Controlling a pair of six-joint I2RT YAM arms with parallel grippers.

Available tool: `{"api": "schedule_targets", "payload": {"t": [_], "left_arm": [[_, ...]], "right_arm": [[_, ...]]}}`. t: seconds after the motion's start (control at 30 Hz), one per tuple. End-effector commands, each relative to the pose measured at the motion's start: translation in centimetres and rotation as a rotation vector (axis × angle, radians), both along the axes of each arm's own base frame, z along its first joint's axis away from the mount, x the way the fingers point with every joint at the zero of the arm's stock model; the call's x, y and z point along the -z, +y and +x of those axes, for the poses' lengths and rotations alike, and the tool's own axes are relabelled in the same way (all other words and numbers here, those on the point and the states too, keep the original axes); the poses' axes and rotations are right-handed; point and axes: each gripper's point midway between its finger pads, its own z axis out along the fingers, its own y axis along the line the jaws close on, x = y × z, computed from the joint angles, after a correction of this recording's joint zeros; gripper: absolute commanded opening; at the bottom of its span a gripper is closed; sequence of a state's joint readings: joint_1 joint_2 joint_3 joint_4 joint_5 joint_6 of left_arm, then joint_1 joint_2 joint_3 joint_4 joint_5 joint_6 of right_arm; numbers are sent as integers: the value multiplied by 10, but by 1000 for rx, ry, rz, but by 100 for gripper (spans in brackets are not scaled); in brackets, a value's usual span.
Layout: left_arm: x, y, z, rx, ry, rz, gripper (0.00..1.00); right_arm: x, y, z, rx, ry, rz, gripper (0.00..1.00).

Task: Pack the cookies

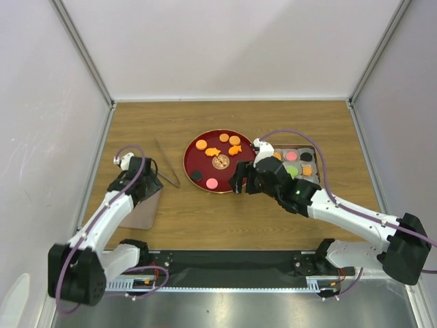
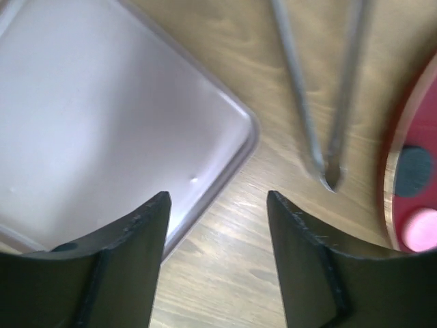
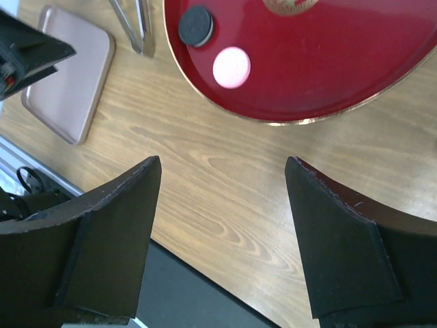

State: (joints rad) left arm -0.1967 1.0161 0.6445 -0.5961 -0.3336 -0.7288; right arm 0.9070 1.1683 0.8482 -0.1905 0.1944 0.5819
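**Packing Partway Done, Both Grippers Empty**

From the top camera, the job looked partly finished. Several cookies (image 1: 291, 170) in green, pink, black and orange already lay in the tin (image 1: 317, 164) at the right, though the right arm hid its near-left corner, so the count was unclear. Seven lay on the red plate (image 1: 203, 164) just left of the tin: three round orange ones and two fish at the far side, plus a black cookie (image 1: 196, 175) and a pink cookie (image 1: 212, 183) at the near-left rim. The right gripper (image 1: 239, 179) hovered at the plate's near-right edge. The left gripper (image 1: 151, 183) hung well to the left, between the tongs (image 1: 166, 162) and a flat lid (image 1: 143, 208).

The left wrist camera showed what the overhead could not: the left gripper (image 2: 218, 205) had its fingers spread and nothing between them, above bare wood beside the lid's (image 2: 102, 116) corner. The tongs' (image 2: 297, 89) joined end lay just beyond, and the plate's (image 2: 416, 116) edge showed at the right.

The right wrist camera showed the right gripper (image 3: 224, 171) likewise spread and empty over the table (image 3: 225, 205), near the plate (image 3: 328, 61) but not over it. The pink cookie (image 3: 231, 67) was its closest, the black cookie (image 3: 196, 26) just past it. The tin was out of this view.
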Motion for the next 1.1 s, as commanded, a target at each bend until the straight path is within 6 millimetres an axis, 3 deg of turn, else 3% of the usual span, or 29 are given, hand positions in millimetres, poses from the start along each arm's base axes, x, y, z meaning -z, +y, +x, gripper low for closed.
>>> {"api": "schedule_targets", "payload": {"t": [0.0,0.27,0.77,1.07], "left_arm": [[14,-10,14,53,28,-104,62],[23,-12,20,85,72,-92,63],[57,-9,14,95,236,-59,60],[64,-4,16,78,281,-28,47]], "right_arm": [[-17,6,-5,-11,-22,65,78],[-11,9,-16,-34,-16,55,78],[-7,3,-21,-28,-15,58,78],[-4,-2,-23,-18,-10,58,78]]}}
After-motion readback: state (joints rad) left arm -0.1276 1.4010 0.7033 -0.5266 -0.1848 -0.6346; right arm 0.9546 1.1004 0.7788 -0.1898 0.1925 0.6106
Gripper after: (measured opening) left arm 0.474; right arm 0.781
